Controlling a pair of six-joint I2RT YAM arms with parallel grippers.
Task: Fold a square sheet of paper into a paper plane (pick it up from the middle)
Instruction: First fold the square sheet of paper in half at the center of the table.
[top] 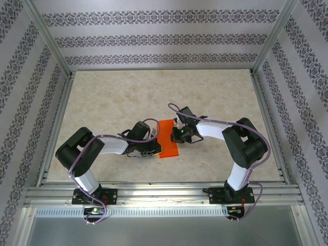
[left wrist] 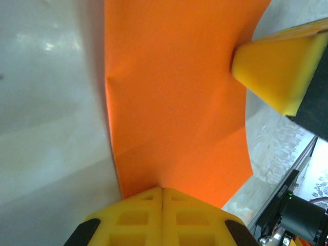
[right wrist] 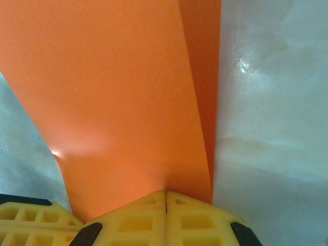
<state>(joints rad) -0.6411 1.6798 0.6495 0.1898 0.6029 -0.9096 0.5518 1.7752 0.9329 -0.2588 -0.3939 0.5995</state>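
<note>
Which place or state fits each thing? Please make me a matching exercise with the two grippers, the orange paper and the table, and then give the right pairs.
1. left gripper
2. right gripper
3. sheet of paper
4. table

A. pale marbled surface
B. shut on the paper's right edge, seen from above
C. bright orange, between the two grippers
D. shut on the paper's left edge, seen from above

Pairs: 1-D, 2-B, 3-C, 4-A

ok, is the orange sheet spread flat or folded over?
Folded over. From above the square sheet of paper reads as a narrow strip, and the right wrist view shows a second layer along its edge.
</note>
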